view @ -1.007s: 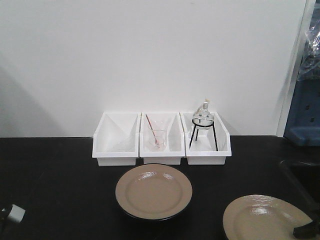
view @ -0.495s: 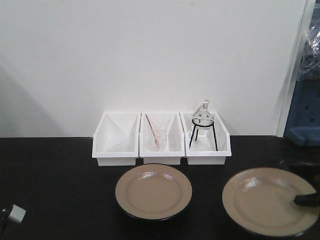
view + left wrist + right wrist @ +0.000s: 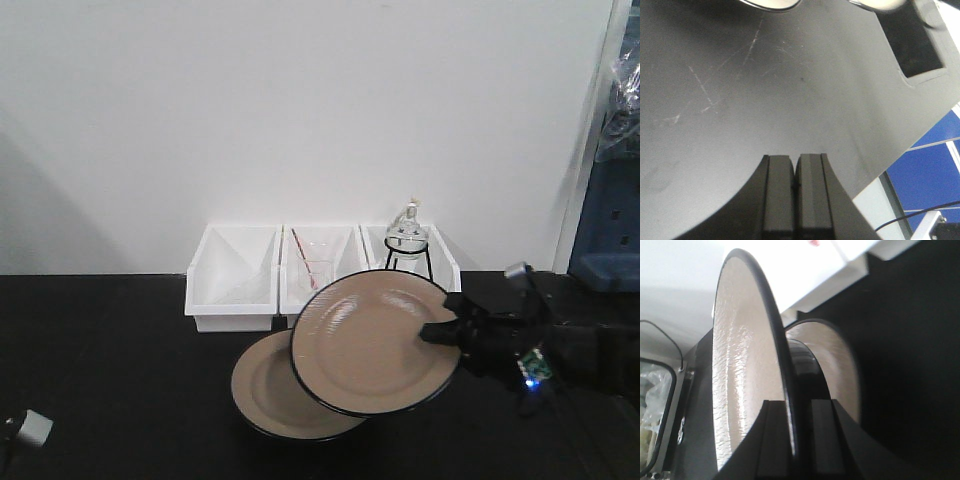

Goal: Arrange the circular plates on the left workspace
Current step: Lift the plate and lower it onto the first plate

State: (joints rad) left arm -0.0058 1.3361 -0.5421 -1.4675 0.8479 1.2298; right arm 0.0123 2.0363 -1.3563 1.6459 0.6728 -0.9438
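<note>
Plate (image 3: 362, 345) (tilted) in right end effector (image 3: 433, 335), apparently above second plate (image 3: 268, 395).

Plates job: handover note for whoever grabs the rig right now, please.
Right gripper: shut on the edge of one round beige plate with black rim, held tilted in the air.
Left gripper: shut, empty, over the matte black benchtop.
Second round beige plate: flat on the benchtop in front of the white bins; the held plate overlaps it in the front view.
Done: one plate picked up.
Left: set the held plate down, probably on top of the second, then release.
</note>
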